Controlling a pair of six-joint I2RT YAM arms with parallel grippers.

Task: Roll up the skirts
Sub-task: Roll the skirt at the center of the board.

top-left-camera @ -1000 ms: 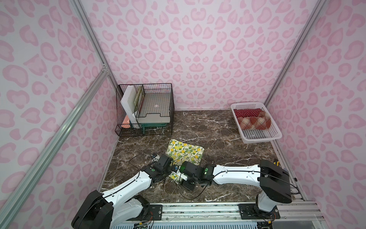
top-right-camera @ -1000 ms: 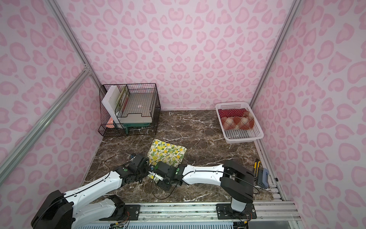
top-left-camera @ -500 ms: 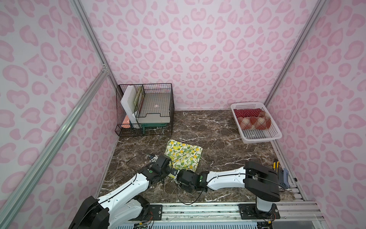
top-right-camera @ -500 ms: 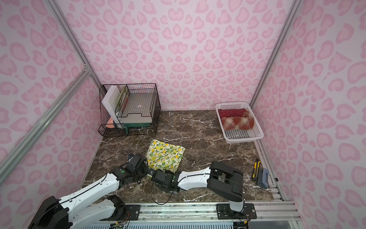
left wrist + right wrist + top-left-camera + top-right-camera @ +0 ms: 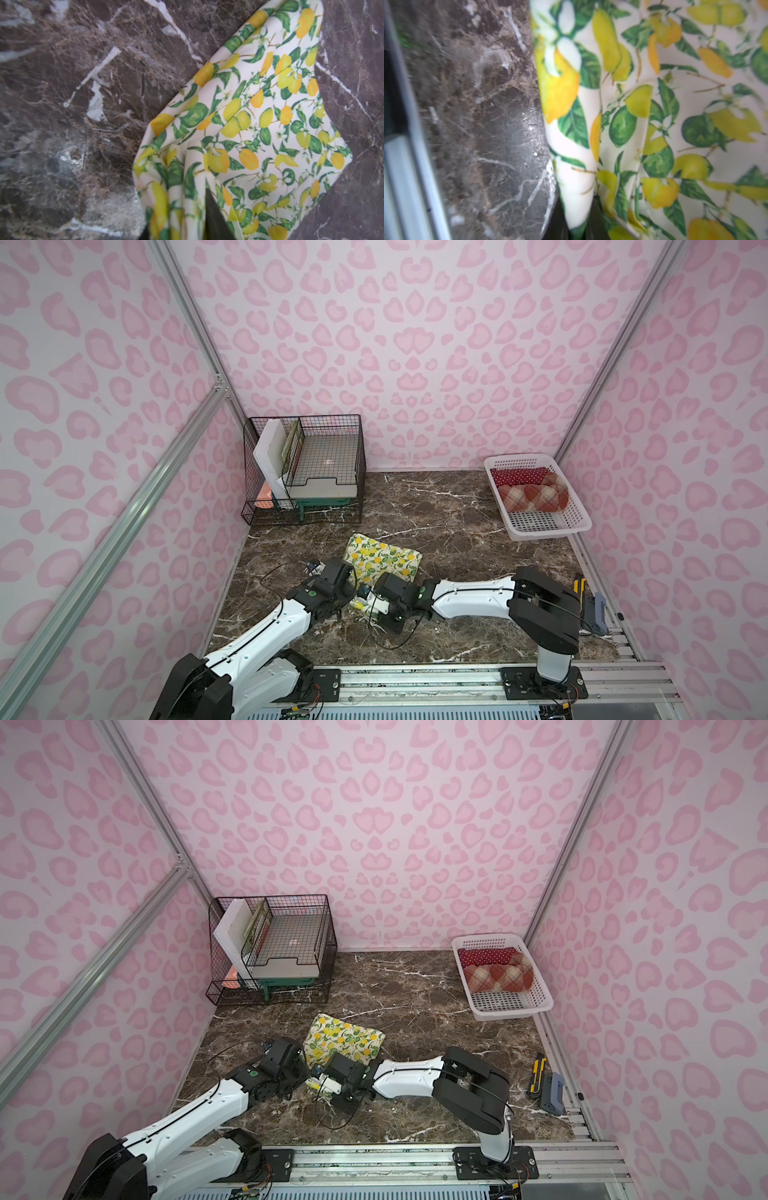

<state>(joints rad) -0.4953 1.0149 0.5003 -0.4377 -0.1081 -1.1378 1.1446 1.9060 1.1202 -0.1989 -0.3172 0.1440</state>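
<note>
Two-handed on lemon skirt's (image 5: 384,560) near edge, on worktop (image 5: 457,522): pinches fold between right fingers (image 5: 599,226), straddles it with left fingers (image 5: 216,220) apart. Elsewhere, rolled in basket (image 5: 540,531): polka-dot skirt (image 5: 517,476), plaid skirt (image 5: 532,497).

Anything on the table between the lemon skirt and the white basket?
Nothing. Between the lemon skirt and the white basket there is only bare marble table, and both top views show it.
</note>
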